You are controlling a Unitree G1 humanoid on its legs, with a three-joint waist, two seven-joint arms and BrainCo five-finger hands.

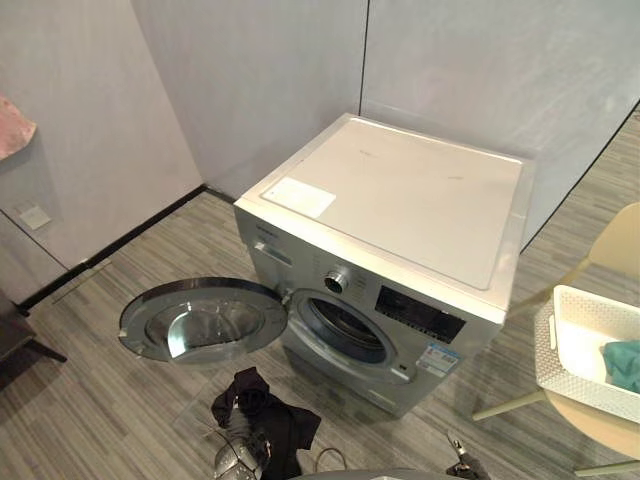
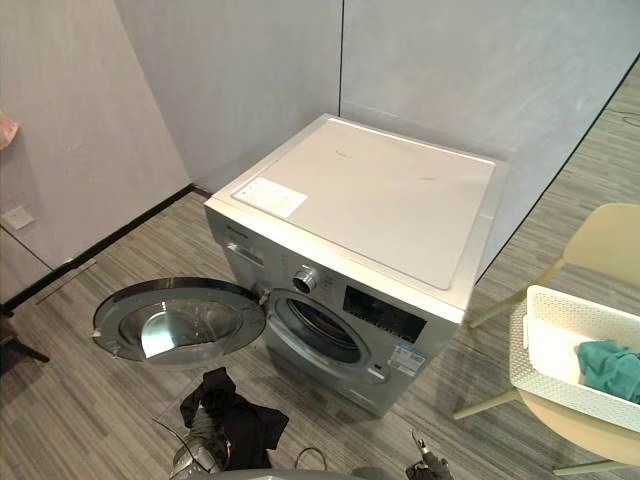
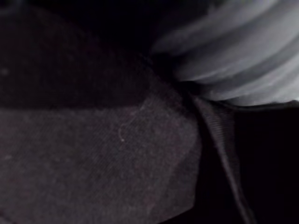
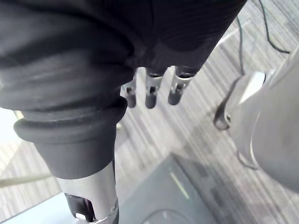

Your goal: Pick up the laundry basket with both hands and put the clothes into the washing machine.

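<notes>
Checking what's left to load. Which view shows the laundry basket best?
Right eye view: most of the white laundry basket shows, teal garment inside. The left eye view cuts off more of it. The wrist views face dark cloth and floor.

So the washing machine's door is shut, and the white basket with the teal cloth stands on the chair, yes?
No: the door of the washing machine is wide open, as the left eye view shows. The white basket with the teal cloth does stand on the chair.

Washing machine (image 1: 400,230) (door (image 1: 203,320) open), basket (image 1: 580,345) near
</notes>
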